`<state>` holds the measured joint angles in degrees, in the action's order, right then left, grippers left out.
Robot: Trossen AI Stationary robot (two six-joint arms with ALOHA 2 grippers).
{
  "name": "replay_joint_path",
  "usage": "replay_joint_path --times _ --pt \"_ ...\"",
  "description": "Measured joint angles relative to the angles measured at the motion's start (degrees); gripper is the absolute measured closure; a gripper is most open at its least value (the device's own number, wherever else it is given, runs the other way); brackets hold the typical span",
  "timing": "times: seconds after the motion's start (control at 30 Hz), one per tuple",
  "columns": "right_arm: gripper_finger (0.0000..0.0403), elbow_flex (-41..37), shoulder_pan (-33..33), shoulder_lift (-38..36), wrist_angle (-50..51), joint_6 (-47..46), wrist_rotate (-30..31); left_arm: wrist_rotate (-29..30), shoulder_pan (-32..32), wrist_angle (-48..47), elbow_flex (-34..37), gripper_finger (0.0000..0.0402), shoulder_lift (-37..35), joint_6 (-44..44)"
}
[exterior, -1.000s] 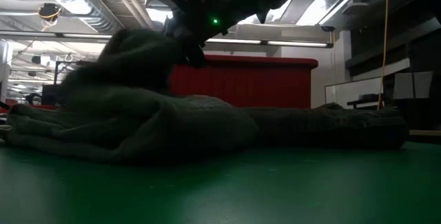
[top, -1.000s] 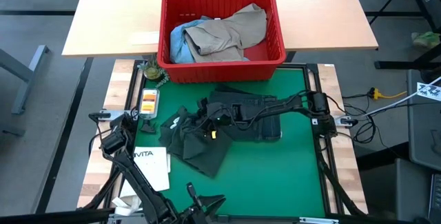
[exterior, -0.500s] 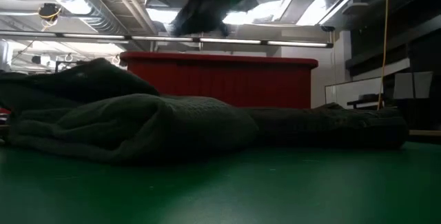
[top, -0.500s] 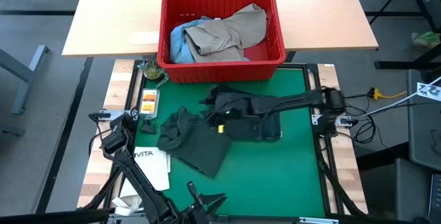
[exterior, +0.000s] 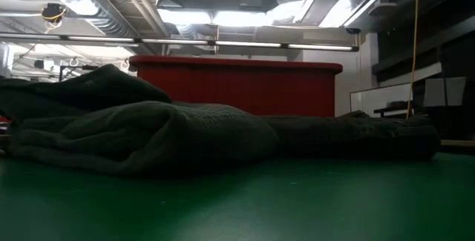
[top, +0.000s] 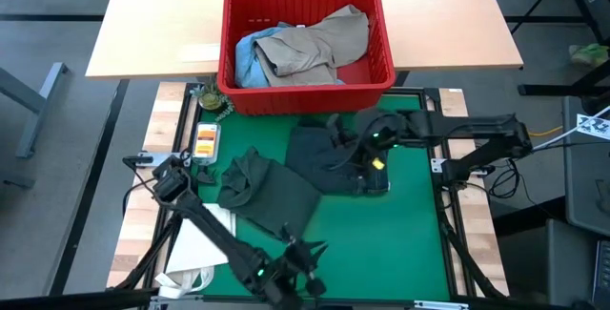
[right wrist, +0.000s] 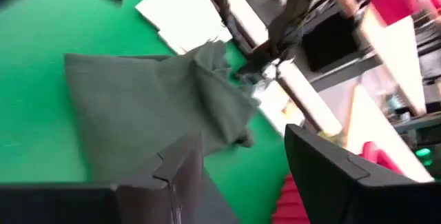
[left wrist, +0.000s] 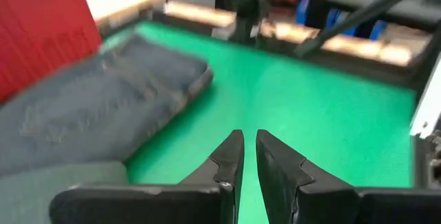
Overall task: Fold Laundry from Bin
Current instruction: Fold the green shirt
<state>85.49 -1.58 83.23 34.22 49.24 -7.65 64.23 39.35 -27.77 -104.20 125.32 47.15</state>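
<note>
The dark green shirt [top: 267, 196] lies crumpled on the green mat [top: 400, 243], left of centre; it also fills the low view's left [exterior: 141, 137]. The dark navy trousers [top: 324, 162] lie folded beside it, toward the bin. The red bin [top: 305, 95] stands at the mat's far edge and holds a khaki garment [top: 315, 48] and light blue denim [top: 250, 54]. My right gripper [top: 335, 136] hangs open above the trousers, with nothing between its fingers [right wrist: 324, 162]. My left gripper [left wrist: 248, 148] is slightly open and bare near the mat's near edge [top: 315, 250], pointing toward the trousers [left wrist: 103, 114].
A white paper bag [top: 195, 243] lies at the mat's near left, partly under my left arm. A small orange-and-white item [top: 205, 140] and a greenish object [top: 212, 98] sit at the mat's left side. A light wooden table [top: 162, 24] stands behind the bin.
My right gripper has opened and let go of the green shirt, then risen and drawn back toward the table's right and far side, out of the low view. The shirt's lifted part has dropped onto the mat. My left arm has swung toward the table's right, over the bag.
</note>
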Motion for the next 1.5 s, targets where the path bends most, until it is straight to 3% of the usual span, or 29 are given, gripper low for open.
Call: replay_joint_path --times 0.23,0.37,0.5,0.73,0.9,1.03,1.17,1.27,1.5 --pt "0.02 0.0 0.1 -2.8 0.4 5.1 3.3 -19.3 -9.5 -18.3 0.1 0.0365 -1.6 14.4" --pt "0.02 0.0 0.1 -4.0 1.3 5.3 6.5 -31.3 -15.0 -27.4 0.0 0.0368 -3.8 14.4" --pt "0.0201 -0.1 0.1 -4.5 3.9 5.3 8.2 -34.1 -17.9 -36.4 0.0 0.0393 -6.0 9.2" --pt "0.0201 -0.1 0.1 -5.4 5.7 5.1 8.1 -37.4 -17.9 -53.4 0.1 0.0399 -11.6 9.2" --pt "0.0201 -0.1 0.0 -5.4 8.3 2.0 8.1 -38.9 -16.1 -53.4 4.3 0.04 -12.8 9.1" --pt "0.0201 -4.9 -0.8 -5.5 6.0 -0.8 4.8 -40.8 -14.4 -48.0 10.9 0.0401 -12.8 9.8" --pt "0.0201 -13.8 -2.7 -5.4 -1.8 -3.7 0.8 -41.7 -12.8 -38.5 18.5 0.0401 -12.8 9.7" --pt "0.0201 -21.6 -4.6 -5.4 -12.5 -4.0 0.5 -41.8 -13.1 -36.9 22.8 0.0401 -12.8 11.0" --pt "0.0201 -38.4 -7.6 -0.8 -47.7 -8.3 0.5 -41.3 -15.5 -37.1 30.3 0.0401 -12.8 15.0"
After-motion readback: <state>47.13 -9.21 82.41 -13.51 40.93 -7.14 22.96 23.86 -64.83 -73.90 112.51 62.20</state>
